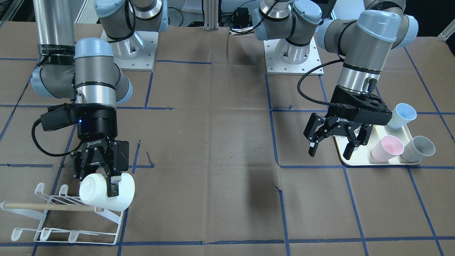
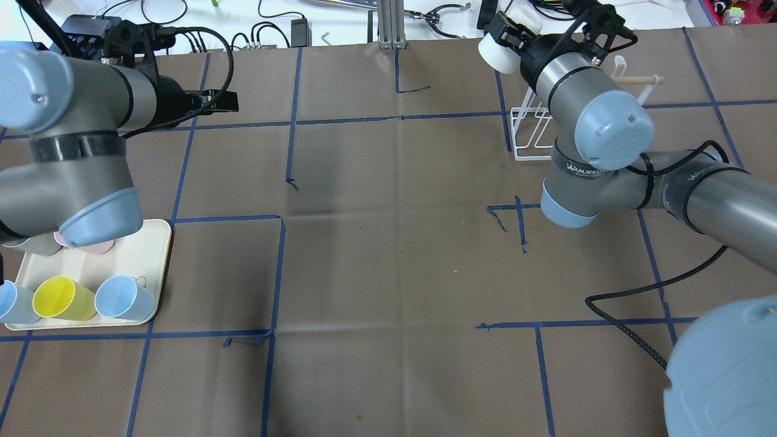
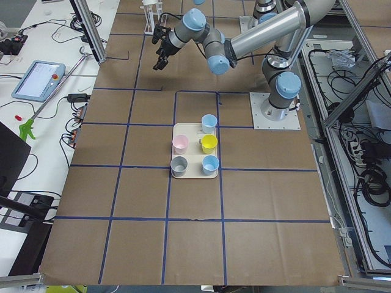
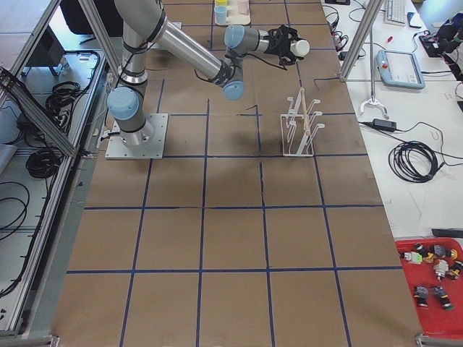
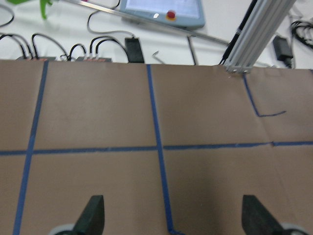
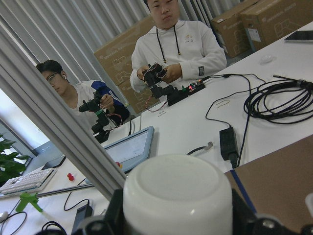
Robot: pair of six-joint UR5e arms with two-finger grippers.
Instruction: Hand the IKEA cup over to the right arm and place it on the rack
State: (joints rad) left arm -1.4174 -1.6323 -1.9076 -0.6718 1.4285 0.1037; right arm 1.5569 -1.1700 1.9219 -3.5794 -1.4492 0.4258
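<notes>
The IKEA cup point(image 1: 96, 193) is white and lies on its side in my right gripper point(image 1: 97, 183), which is shut on it. It hangs high up, off to the side of the white wire rack point(image 1: 74, 236), clear of the wooden dowel point(image 1: 42, 206). In the right wrist view the cup's base point(image 6: 178, 196) fills the space between the fingers. From overhead, the cup point(image 2: 496, 53) is off the rack's point(image 2: 533, 136) far end. My left gripper point(image 1: 330, 153) is open and empty, high up and well away from the tray, its fingers point(image 5: 93, 215) wide apart over bare table.
A cream tray point(image 1: 359, 160) holds pale blue point(image 1: 403, 115), pink point(image 1: 389, 147) and grey point(image 1: 419, 147) cups, plus a yellow cup point(image 2: 61, 297). Two people point(image 6: 176, 49) sit at a bench beyond the table. An aluminium post point(image 2: 385, 24) stands at the far edge.
</notes>
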